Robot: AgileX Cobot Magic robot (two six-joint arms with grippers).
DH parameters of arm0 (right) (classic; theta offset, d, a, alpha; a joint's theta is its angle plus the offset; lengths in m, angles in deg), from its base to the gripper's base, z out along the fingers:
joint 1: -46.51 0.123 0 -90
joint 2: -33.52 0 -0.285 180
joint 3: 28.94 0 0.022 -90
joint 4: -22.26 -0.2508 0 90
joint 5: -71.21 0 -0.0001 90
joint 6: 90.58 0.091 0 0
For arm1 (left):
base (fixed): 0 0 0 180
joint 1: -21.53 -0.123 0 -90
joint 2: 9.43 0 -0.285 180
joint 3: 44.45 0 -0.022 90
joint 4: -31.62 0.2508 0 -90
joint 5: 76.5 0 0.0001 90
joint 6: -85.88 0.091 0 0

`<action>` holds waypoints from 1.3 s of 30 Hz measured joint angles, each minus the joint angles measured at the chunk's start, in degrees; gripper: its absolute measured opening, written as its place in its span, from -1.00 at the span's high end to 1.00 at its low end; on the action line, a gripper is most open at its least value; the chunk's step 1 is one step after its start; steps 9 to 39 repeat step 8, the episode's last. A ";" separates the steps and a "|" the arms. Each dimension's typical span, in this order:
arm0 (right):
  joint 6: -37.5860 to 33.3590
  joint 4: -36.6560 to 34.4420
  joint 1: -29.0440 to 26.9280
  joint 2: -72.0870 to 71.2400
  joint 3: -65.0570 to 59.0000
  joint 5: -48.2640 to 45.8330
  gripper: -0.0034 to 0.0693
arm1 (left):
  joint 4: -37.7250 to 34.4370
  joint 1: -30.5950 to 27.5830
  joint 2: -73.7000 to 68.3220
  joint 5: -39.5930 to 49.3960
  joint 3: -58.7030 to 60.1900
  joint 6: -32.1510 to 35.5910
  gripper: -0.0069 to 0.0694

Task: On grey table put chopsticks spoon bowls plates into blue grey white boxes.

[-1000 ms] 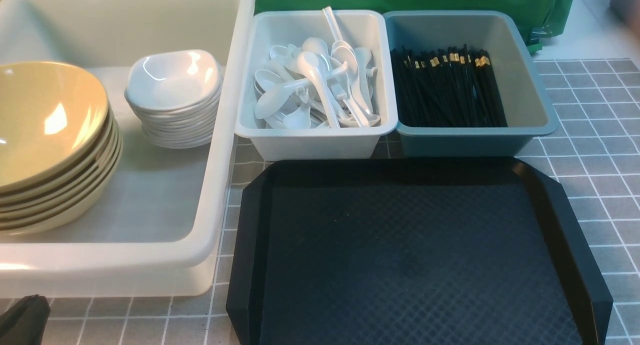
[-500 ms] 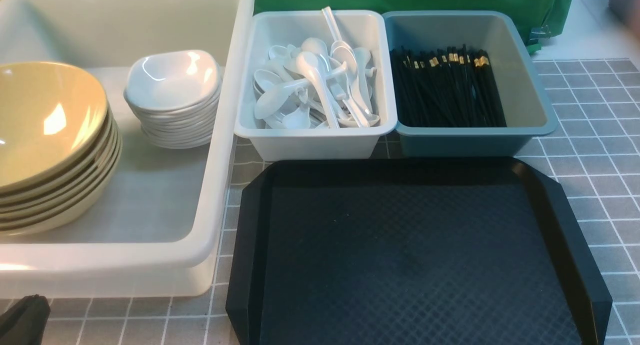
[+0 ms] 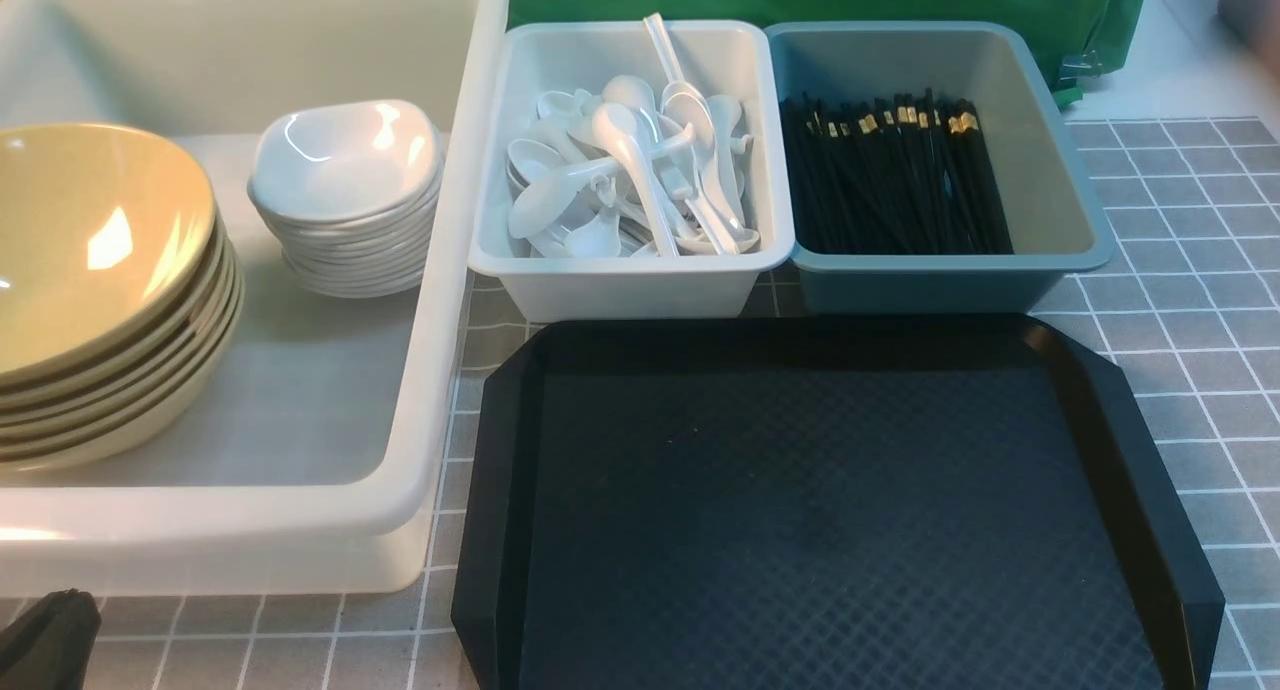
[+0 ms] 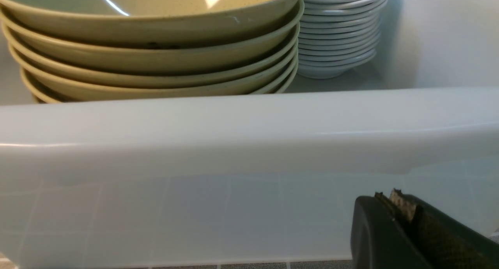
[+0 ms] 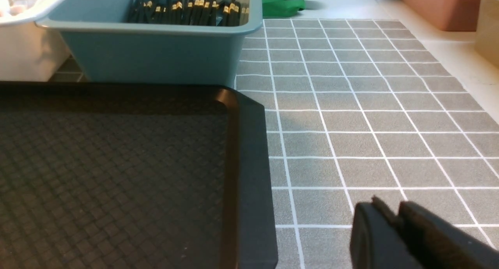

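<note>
Chopsticks (image 3: 895, 175), spoons, bowls and plates all lie inside boxes already, so the sorting looks finished as far as can be seen; nothing loose shows on the grey bench (image 3: 1180, 300). Taking the black tray (image 3: 820, 510) as landmark: it sits nearest and bare; just beyond its far edge stand the pale grey-white bin (image 3: 630, 280) heaped with spoons (image 3: 630, 170) and, beside it, the teal-blue bin (image 3: 950, 280) holding the chopsticks. Left of the tray, the large translucent tub (image 3: 430, 370) carries stacked yellow bowls (image 3: 100, 290) and, further back, the white plates (image 3: 345, 195). The left pincer (image 4: 401, 214), seen properly only in its wrist view, is closed on nothing, low outside the tub's near wall. The right pincer (image 5: 393, 218), absent from the front view, hovers over bare bench right of the tray, jaws almost together and empty.
</note>
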 joint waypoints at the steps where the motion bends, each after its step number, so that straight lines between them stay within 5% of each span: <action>1: 0.00 0.00 0.00 0.00 0.00 0.00 0.58 | 0.00 0.00 0.00 0.00 0.00 0.00 0.85; 39: 0.00 0.00 0.00 0.00 0.00 0.00 0.55 | 0.00 0.00 0.00 0.00 0.00 -0.18 0.85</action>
